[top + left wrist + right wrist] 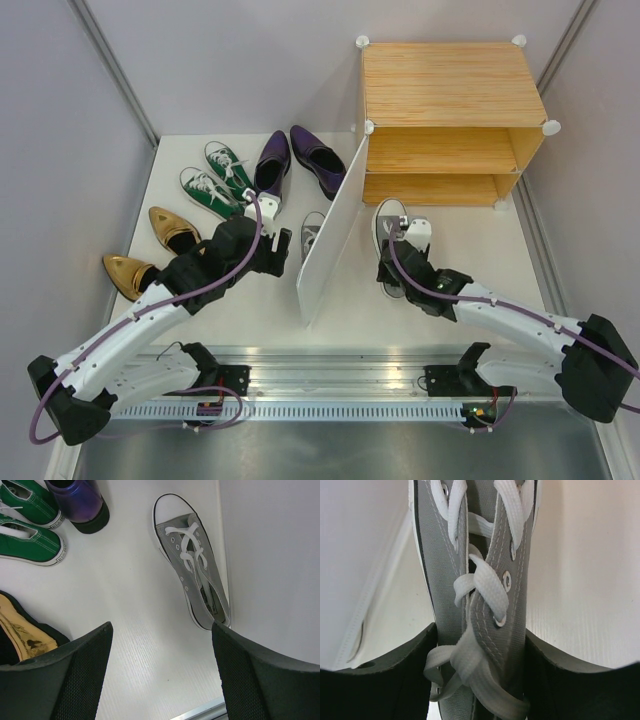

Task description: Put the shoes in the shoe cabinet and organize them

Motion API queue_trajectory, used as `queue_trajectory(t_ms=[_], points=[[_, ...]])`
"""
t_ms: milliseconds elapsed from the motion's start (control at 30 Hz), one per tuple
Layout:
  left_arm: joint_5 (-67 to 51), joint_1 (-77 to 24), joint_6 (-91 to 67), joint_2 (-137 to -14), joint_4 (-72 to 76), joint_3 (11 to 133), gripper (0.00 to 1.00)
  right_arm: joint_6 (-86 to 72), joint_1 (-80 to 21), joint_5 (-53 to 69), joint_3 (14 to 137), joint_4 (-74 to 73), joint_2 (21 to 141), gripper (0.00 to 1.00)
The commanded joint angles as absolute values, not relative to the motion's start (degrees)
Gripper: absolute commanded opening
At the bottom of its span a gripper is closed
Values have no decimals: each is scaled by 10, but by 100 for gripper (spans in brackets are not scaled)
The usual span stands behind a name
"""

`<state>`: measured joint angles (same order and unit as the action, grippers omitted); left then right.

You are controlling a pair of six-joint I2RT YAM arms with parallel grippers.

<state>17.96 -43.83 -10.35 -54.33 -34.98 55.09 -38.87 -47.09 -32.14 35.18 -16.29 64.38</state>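
Bamboo-grain cabinet point(450, 100): upper right of the overhead view; two shelves open toward the arms, with white round connectors at the corners.
door point(330, 230): a white panel swung open, running from the cabinet's left front corner down toward the middle of the frame, with shoes on both sides of it.
grey sneaker point(388, 222): on the right side of the door, in front of the lower shelf, with its white toe end toward the cabinet. In the right wrist view its laces fill the centre.
right gripper point(392, 270): jaws drawn in against both sides of the grey sneaker at its laced part. I cannot tell whether the shoe is lifted off the table point(250, 300).
second grey sneaker point(313, 232): left of the door and close against it, partly hidden by it from above. In the left wrist view it lies at upper centre, toe toward the top.
left gripper point(278, 245): jaws wide with only bare table between them, just left of the second grey sneaker.
green sneakers point(218, 178): side by side, upper left of centre, white laces showing.
purple shoes point(272, 165): top centre, just right of the green sneakers, heels fanned apart.
gold shoes point(172, 228): left side of the frame, one below the other, beside the left arm.
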Motion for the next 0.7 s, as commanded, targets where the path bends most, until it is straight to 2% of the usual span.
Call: queue_trajectory(t_ms=[0, 267, 667], points=[[184, -438, -83, -533, -331, 550, 83, -346, -459, -370, 417, -156, 623, 10], [184, -438, -81, -529, -331, 550, 83, -288, -374, -331, 509, -165, 631, 10], [171, -439, -82, -533, -331, 550, 83, -178, -256, -223, 665, -46, 799, 11]])
